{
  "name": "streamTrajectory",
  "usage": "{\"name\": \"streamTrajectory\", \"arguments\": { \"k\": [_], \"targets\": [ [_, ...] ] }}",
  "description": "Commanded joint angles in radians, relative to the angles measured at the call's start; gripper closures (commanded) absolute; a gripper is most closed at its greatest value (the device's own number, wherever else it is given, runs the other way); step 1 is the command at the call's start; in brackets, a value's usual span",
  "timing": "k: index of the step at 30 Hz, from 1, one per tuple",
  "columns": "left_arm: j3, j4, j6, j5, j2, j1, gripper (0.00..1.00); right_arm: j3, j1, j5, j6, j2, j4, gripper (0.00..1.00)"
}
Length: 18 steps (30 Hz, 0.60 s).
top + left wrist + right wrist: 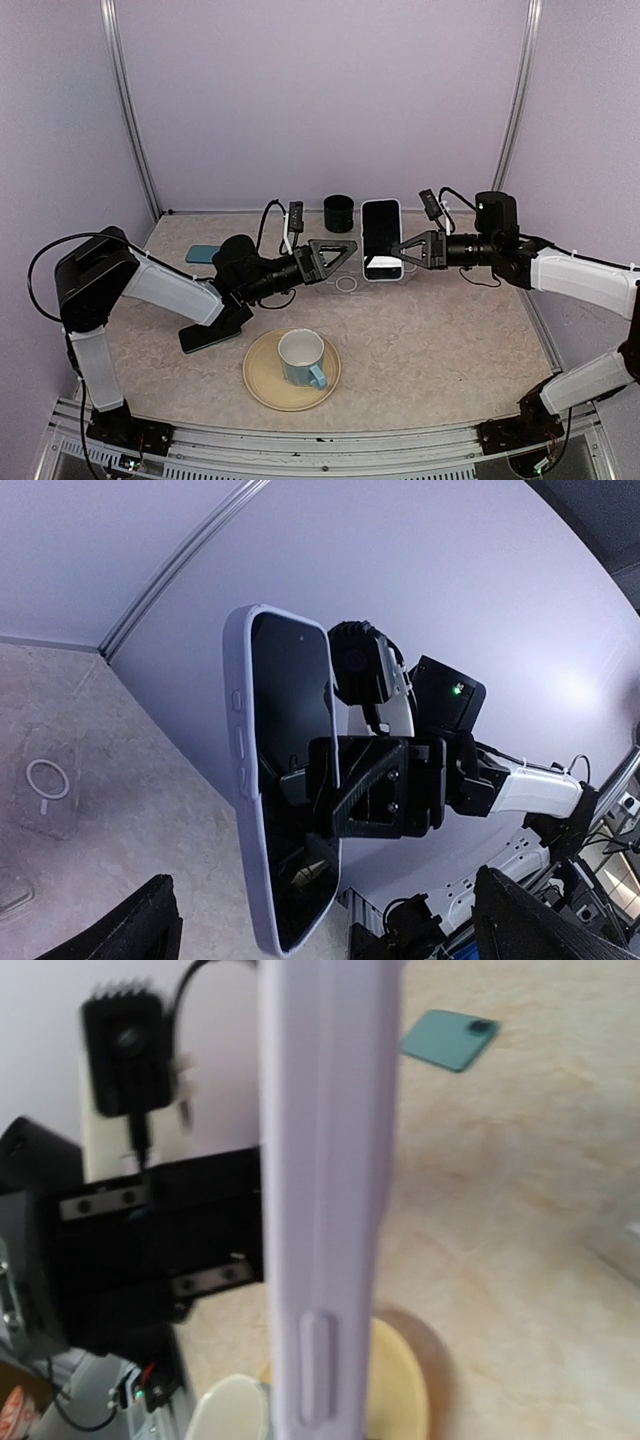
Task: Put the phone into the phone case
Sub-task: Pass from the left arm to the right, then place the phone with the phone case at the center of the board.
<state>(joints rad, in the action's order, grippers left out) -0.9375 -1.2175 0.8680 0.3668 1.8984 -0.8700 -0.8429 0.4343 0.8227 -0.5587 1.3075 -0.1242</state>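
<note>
Phone with a black glass screen [381, 238] is seated in its pale lilac soft case [246, 780], and you have the pair up off the table, standing on end with the screen turned towards you. Your right gripper [398, 250] is clamped tight on it. From the left wrist camera you can see one black finger [322, 770] lying across the lower half of the screen. The right wrist camera gives you only the case's lilac side edge, with a button moulding low on it, filling the middle of the view

Your left gripper [348, 248] hovers just beside the phone on its left, not touching it, jaws spread wide. Its two black fingertips [140, 935] show in the bottom corners of its own camera, with the phone further out between them

Below the gap between the grippers, a clear flat phone case with a white ring [345, 283] lies on the mottled beige table [450, 340]. Behind it, further from you, stands a short black cylindrical cup [339, 212]. Well to the left lies a flat teal phone-shaped slab [202, 254]. Nearer you, a round beige plate [262, 388] carries a mug [302, 357], white inside and pale blue outside, its handle towards the near right
</note>
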Motion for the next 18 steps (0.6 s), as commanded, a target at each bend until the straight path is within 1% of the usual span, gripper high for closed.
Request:
{"name": "streamTrajectory", "arguments": {
  "k": [1, 8, 13, 18],
  "targets": [
    [0.075, 0.066, -0.074, -0.028, -0.119, 0.020, 0.01, -0.054, -0.112, 0.083, 0.044, -0.001, 0.086, 1.00],
    [0.144, 0.272, -0.214, -0.097, -0.279, 0.009, 0.01, -0.096, -0.244, 0.119, 0.144, 0.049, 0.274, 1.00],
    [0.183, 0.441, -0.280, -0.177, -0.403, -0.017, 0.01, -0.104, -0.336, 0.071, 0.183, 0.097, 0.365, 1.00],
    [0.222, 0.607, -0.315, -0.254, -0.547, -0.047, 0.01, -0.155, -0.368, 0.000, 0.240, 0.150, 0.488, 1.00]
  ]
}}
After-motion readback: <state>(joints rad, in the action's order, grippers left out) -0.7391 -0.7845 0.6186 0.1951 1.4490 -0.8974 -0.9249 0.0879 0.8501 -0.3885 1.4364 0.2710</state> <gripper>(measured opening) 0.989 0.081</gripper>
